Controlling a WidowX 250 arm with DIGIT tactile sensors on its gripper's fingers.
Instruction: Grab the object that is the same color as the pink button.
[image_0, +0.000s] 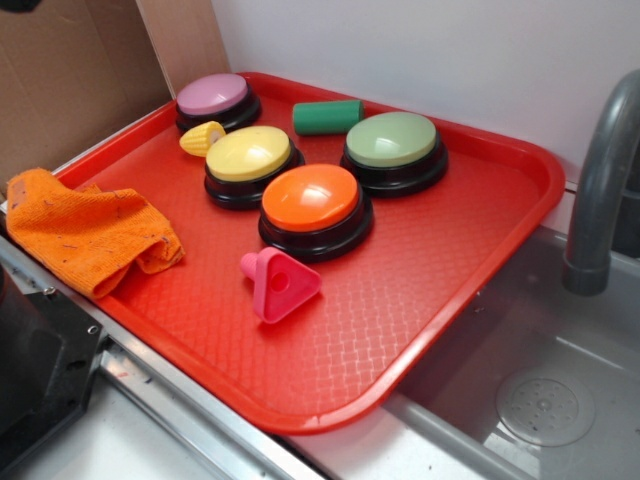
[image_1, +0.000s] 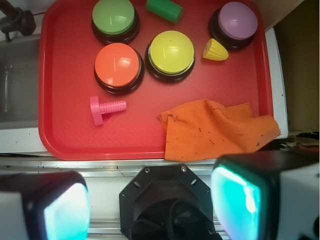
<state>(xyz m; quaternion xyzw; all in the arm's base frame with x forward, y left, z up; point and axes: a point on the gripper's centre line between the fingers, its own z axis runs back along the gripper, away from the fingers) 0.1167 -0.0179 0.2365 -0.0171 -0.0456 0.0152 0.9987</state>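
The object, a small bright pink block (image_0: 280, 283) with a round hole and a short stub, lies on the red tray (image_0: 430, 300) in front of the orange button. From the wrist it shows as the pink block (image_1: 105, 108) at the tray's lower left. The pink button (image_0: 215, 98), mauve-topped on a black base, stands at the tray's far left corner; the wrist view has this pink button (image_1: 236, 21) at top right. My gripper (image_1: 150, 205) is open, its teal pads (image_1: 65, 212) wide apart, high above the robot base and off the tray, holding nothing.
Orange button (image_0: 312, 205), yellow button (image_0: 250, 160) and green button (image_0: 393, 148) crowd the tray's middle. A yellow corn toy (image_0: 201, 137) and a green cylinder (image_0: 327, 116) lie near them. An orange cloth (image_0: 85, 228) drapes the tray's left rim. Sink (image_0: 545, 400) and faucet (image_0: 600, 180) are right.
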